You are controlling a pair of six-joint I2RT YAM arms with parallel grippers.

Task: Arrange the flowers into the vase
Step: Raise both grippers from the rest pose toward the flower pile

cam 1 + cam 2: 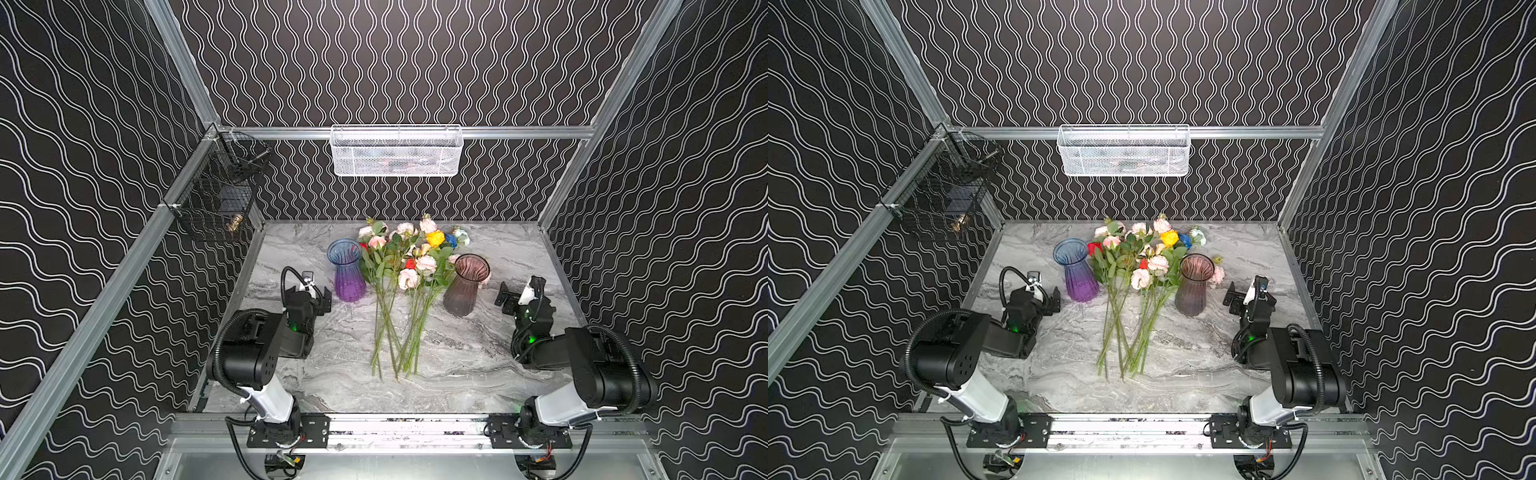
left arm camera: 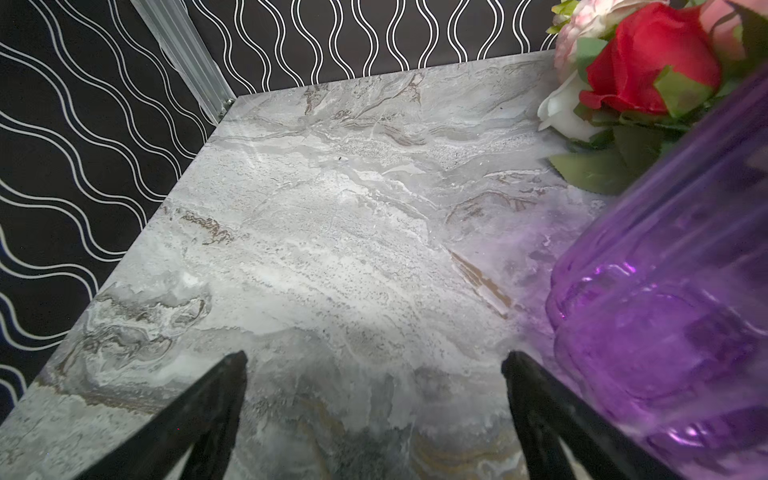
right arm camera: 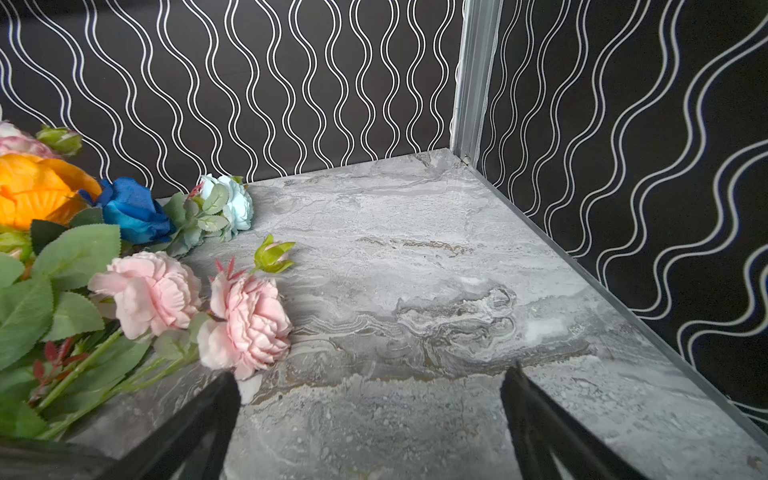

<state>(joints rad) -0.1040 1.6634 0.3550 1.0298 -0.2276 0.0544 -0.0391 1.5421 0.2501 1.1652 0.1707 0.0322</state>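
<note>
Flowers (image 1: 409, 277) lie bundled flat on the marble tabletop (image 1: 457, 353) at the centre of both top views, green stems fanned toward the lower edge. Their pale pink, white, red, yellow and blue heads sit between a blue-to-purple vase (image 1: 347, 270) and a smoky pink vase (image 1: 465, 286). The wrist views add detail: a red rose (image 2: 652, 58) beside ribbed purple glass, and frilled pink peonies (image 3: 245, 324). The left gripper (image 2: 374, 361) and right gripper (image 3: 374, 374) are spread wide, holding nothing
</note>
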